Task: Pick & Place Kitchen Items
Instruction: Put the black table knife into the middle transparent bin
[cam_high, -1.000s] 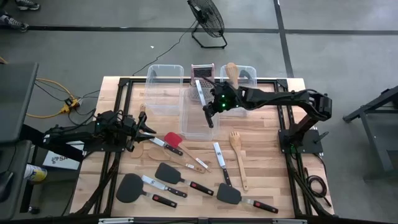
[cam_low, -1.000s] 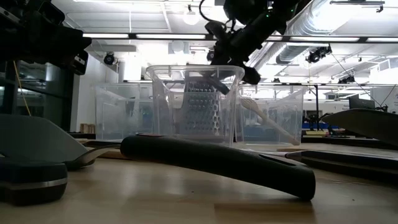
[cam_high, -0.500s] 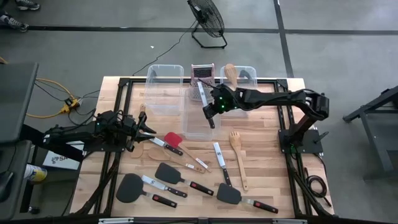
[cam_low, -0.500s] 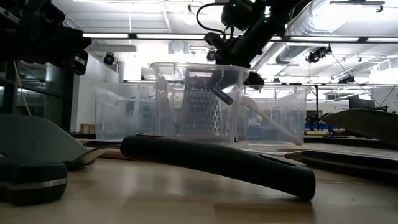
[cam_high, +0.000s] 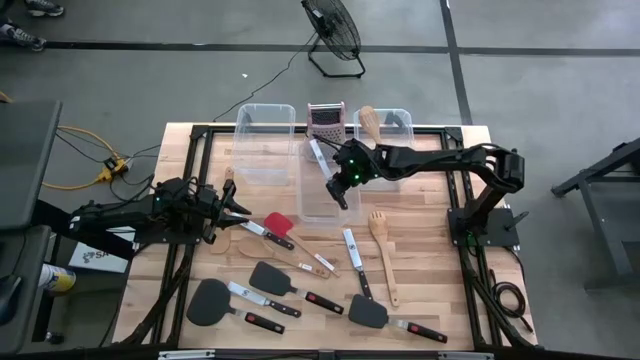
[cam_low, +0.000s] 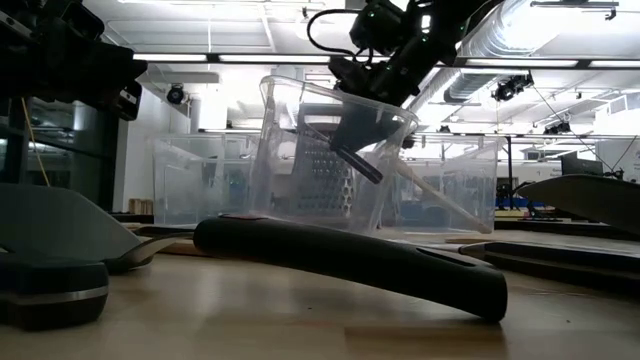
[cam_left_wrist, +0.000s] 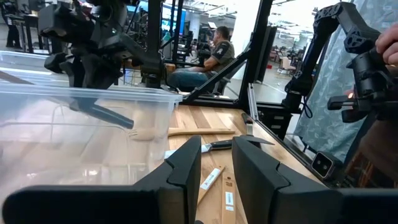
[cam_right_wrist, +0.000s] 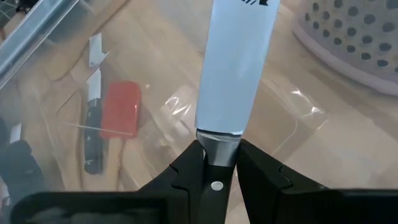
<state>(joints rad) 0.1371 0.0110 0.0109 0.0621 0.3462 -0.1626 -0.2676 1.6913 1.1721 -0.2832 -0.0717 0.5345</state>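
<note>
Right gripper (cam_high: 341, 181): over the middle clear bin (cam_low: 300, 150), fingers clamped on the handle of a steel knife (cam_right_wrist: 238, 68); blade points up and back toward the grater.
Bin attitude: the low view shows it tipped, one edge lifted off the surface (cam_high: 430, 270) (the knife or arm seems to be pressing its wall).
Left gripper (cam_high: 238, 208): waits raised at the left edge of the surface; fingers (cam_left_wrist: 186, 168) a narrow gap apart, nothing between them.
Other items: red spatula (cam_high: 280, 223), black spatulas, more knives and a wooden fork (cam_high: 381, 245) lie loose on the surface nearer the front; box grater (cam_high: 325, 118) stands behind the bins.
Step in hand, my judgement: dropping the knife into the bin.
To do it well: ease off the bin wall so the bin settles flat, lower the knife close to the floor, then part the fingers and lift straight up.
Risk: a release with the bin tilted could let it rock or skid.
</note>
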